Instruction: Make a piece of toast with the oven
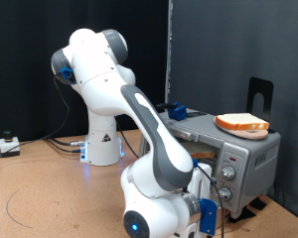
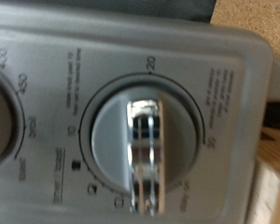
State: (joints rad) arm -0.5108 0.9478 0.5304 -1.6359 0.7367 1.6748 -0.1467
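Gripper (image 1: 215, 201) at oven (image 1: 250, 159) knob (image 2: 146, 149), fingers hidden, grip unclear, dial print blurred.

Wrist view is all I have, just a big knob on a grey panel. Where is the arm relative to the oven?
Observer: The gripper is low at the oven's knob panel, towards the exterior view's bottom right.
Operator: Anything on top of the oven?
Observer: Yes, a slice of bread lies on its roof.
Operator: Anything behind that?
Observer: A black upright object stands just behind the slice.
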